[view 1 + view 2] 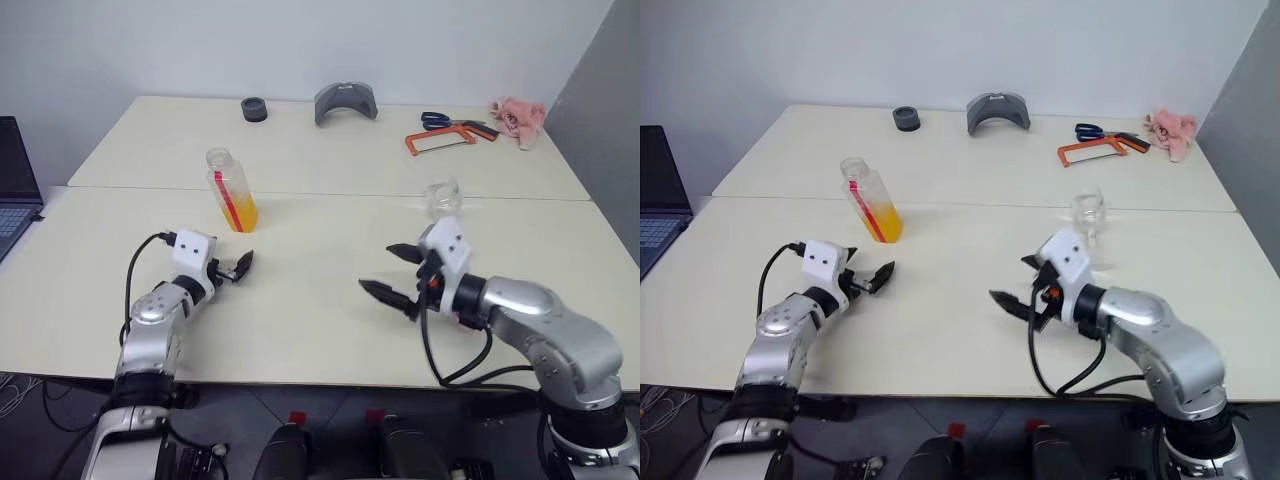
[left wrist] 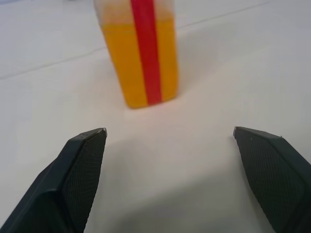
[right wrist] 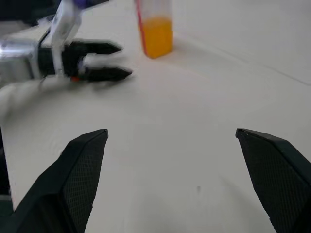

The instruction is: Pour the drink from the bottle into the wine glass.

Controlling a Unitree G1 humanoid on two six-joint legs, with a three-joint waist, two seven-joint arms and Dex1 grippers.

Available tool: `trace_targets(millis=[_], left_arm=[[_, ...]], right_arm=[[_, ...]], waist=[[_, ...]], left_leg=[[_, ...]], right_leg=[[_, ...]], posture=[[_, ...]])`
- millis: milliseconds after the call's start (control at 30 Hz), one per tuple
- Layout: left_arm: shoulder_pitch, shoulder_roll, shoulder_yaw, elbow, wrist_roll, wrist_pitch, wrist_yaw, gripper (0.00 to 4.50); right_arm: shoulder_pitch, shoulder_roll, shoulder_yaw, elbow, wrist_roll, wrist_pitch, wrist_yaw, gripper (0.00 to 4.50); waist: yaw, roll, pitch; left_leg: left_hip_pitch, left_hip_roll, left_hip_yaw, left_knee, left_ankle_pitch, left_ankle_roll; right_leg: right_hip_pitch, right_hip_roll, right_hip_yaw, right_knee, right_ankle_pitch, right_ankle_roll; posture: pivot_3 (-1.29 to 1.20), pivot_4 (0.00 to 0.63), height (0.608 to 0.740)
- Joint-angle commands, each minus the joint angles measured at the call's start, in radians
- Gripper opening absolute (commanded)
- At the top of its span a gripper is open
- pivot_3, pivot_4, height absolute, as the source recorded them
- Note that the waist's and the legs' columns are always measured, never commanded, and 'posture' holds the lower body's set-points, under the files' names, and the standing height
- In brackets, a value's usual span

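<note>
We see the table (image 1: 330, 330), then the bottle (image 1: 232, 190) standing uncapped near its middle seam, the drink (image 1: 240, 212) filling its lower part. The wine glass (image 1: 443, 197) behind our right arm is faint and partly hidden. Our left gripper (image 1: 232, 271) and right gripper (image 1: 398, 272) gape wide, empty, touching nothing.

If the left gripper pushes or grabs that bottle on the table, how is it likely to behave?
The bottle looks tall on a narrow base, so a high push may tip it. With no cap visible, the drink filling its lower part could spill. Thin clear plastic probably flexes when squeezed. The left gripper is open, short of it.
</note>
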State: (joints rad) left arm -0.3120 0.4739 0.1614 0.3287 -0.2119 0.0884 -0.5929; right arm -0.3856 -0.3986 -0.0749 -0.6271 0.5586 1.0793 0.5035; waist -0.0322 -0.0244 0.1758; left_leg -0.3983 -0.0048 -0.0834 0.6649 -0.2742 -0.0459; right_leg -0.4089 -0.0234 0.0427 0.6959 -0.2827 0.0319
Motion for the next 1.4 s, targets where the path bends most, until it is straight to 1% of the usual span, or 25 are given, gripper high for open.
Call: trace_targets(millis=[33, 133, 200, 267, 367, 433, 500, 633, 767, 867, 933, 1033, 1233, 1267, 1333, 1400], left_arm=[[0.027, 0.007, -0.020, -0.143, -0.076, 0.045, -0.102, 4.48], [0.028, 0.016, -0.080, -0.231, -0.120, 0.100, -0.215, 4.48], [0.009, 0.028, -0.123, -0.268, -0.137, 0.129, -0.288, 4.48], [-0.022, 0.045, -0.169, -0.283, -0.139, 0.139, -0.370, 4.48], [-0.065, 0.059, -0.214, -0.276, -0.132, 0.135, -0.446, 4.48], [-0.105, 0.067, -0.261, -0.275, -0.117, 0.121, -0.508, 4.48], [-0.134, 0.067, -0.287, -0.266, -0.106, 0.107, -0.541, 4.48], [-0.189, 0.053, -0.322, -0.262, -0.098, 0.100, -0.575, 4.48], [-0.209, 0.042, -0.331, -0.251, -0.087, 0.086, -0.585, 4.48], [-0.216, 0.029, -0.336, -0.248, -0.081, 0.075, -0.582, 4.48], [-0.218, 0.016, -0.340, -0.246, -0.074, 0.059, -0.579, 4.48], [-0.219, -0.003, -0.344, -0.240, -0.064, 0.044, -0.573, 4.48], [-0.222, -0.031, -0.353, -0.192, -0.043, -0.011, -0.573, 4.48], [-0.223, -0.035, -0.354, -0.183, -0.040, -0.019, -0.572, 4.50], [-0.225, -0.046, -0.356, -0.163, -0.031, -0.043, -0.570, 4.50], [-0.226, -0.054, -0.358, -0.144, -0.022, -0.062, -0.571, 4.50]], right_arm=[[-0.082, -0.023, -0.143, 0.029, 0.073, 0.090, -0.047, 4.50], [-0.201, -0.087, -0.216, 0.186, 0.071, 0.170, -0.076, 4.50], [-0.274, -0.142, -0.211, 0.329, 0.027, 0.178, -0.093, 4.50], [-0.339, -0.200, -0.171, 0.492, -0.016, 0.175, -0.085, 4.50], [-0.408, -0.257, -0.101, 0.683, -0.067, 0.134, -0.042, 4.50], [-0.478, -0.290, -0.031, 0.861, -0.111, 0.096, 0.020, 4.50], [-0.538, -0.303, 0.019, 0.989, -0.141, 0.065, 0.073, 4.50], [-0.699, -0.290, 0.135, 1.292, -0.238, -0.040, 0.195, 4.50], [-0.808, -0.258, 0.204, 1.509, -0.327, -0.136, 0.281, 4.50], [-0.860, -0.220, 0.253, 1.638, -0.396, -0.200, 0.339, 4.50], [-0.880, -0.184, 0.289, 1.713, -0.451, -0.258, 0.367, 4.50], [-0.905, -0.146, 0.304, 1.795, -0.507, -0.323, 0.383, 4.50], [-0.928, -0.113, 0.346, 1.872, -0.615, -0.414, 0.439, 4.50], [-0.929, -0.112, 0.352, 1.878, -0.631, -0.425, 0.448, 4.12], [-0.935, -0.112, 0.369, 1.885, -0.665, -0.453, 0.480, 3.61], [-0.943, -0.113, 0.377, 1.887, -0.688, -0.470, 0.515, 2.89]], waist=[[0.000, 0.000, 0.000], [0.003, 0.000, 0.000], [0.003, 0.000, 0.000], [0.002, 0.000, 0.000], [-0.001, 0.000, 0.000], [-0.006, 0.001, 0.000], [-0.010, 0.001, 0.001], [-0.020, 0.002, 0.001], [-0.025, 0.002, 0.001], [-0.025, 0.002, 0.001], [-0.025, 0.002, 0.001], [-0.025, 0.002, 0.001], [-0.025, 0.003, 0.001], [-0.024, 0.003, 0.001], [-0.024, 0.003, 0.001], [-0.024, 0.003, 0.001]], left_leg=[[0.000, 0.000, 0.000, 0.000, 0.000, 0.000], [0.001, -0.001, 0.000, 0.001, 0.000, 0.000], [0.001, -0.002, 0.002, 0.000, 0.000, 0.000], [0.001, -0.002, 0.003, 0.000, 0.000, 0.000], [0.001, -0.003, 0.006, -0.002, 0.000, 0.000], [0.001, -0.003, 0.006, -0.002, 0.000, 0.000], [0.001, -0.002, 0.007, -0.002, 0.000, 0.001], [0.001, -0.002, 0.008, -0.002, 0.000, 0.001], [0.001, -0.002, 0.007, -0.002, 0.000, 0.001], [0.000, -0.001, 0.007, -0.002, 0.000, 0.001], [0.001, -0.002, 0.007, -0.002, 0.000, 0.000], [0.000, -0.001, 0.007, -0.002, 0.000, 0.000], [0.000, -0.001, 0.006, -0.002, 0.000, 0.000], [0.000, -0.002, 0.006, -0.002, 0.000, 0.000], [0.000, -0.002, 0.006, -0.002, 0.000, 0.000], [0.000, -0.002, 0.006, -0.001, 0.000, 0.000]], right_leg=[[0.000, 0.000, 0.000, 0.000, 0.000, 0.000], [0.002, 0.000, -0.001, -0.001, 0.000, 0.000], [0.003, 0.000, -0.001, -0.001, 0.000, 0.000], [0.003, 0.000, -0.001, -0.002, 0.000, 0.000], [0.003, 0.003, -0.001, -0.004, 0.000, 0.000], [0.002, 0.003, 0.000, -0.005, 0.000, 0.000], [0.002, 0.003, 0.001, -0.004, 0.000, 0.000], [0.002, 0.003, 0.001, -0.004, 0.000, 0.000], [0.002, 0.003, 0.001, -0.005, 0.000, 0.000], [0.002, 0.003, 0.000, -0.005, 0.000, 0.000], [0.002, 0.002, 0.001, -0.005, 0.000, 0.000], [0.002, 0.002, 0.001, -0.005, 0.000, 0.000], [0.002, 0.001, 0.000, -0.005, 0.000, 0.000], [0.002, 0.001, 0.000, -0.005, 0.000, 0.000], [0.002, 0.001, 0.000, -0.005, 0.000, 0.000], [0.002, 0.000, 0.000, -0.005, 0.000, 0.000]], posture=[[0.00, 0.150, 0.740], [0.00, 0.150, 0.740], [0.00, 0.150, 0.740], [0.00, 0.150, 0.740], [0.00, 0.150, 0.740], [0.00, 0.150, 0.740], [0.00, 0.150, 0.740], [0.00, 0.150, 0.740], [0.00, 0.150, 0.740], [0.00, 0.150, 0.740], [0.00, 0.150, 0.740], [0.00, 0.150, 0.740], [0.00, 0.150, 0.740], [0.00, 0.150, 0.740], [0.00, 0.150, 0.740], [0.00, 0.150, 0.740]])
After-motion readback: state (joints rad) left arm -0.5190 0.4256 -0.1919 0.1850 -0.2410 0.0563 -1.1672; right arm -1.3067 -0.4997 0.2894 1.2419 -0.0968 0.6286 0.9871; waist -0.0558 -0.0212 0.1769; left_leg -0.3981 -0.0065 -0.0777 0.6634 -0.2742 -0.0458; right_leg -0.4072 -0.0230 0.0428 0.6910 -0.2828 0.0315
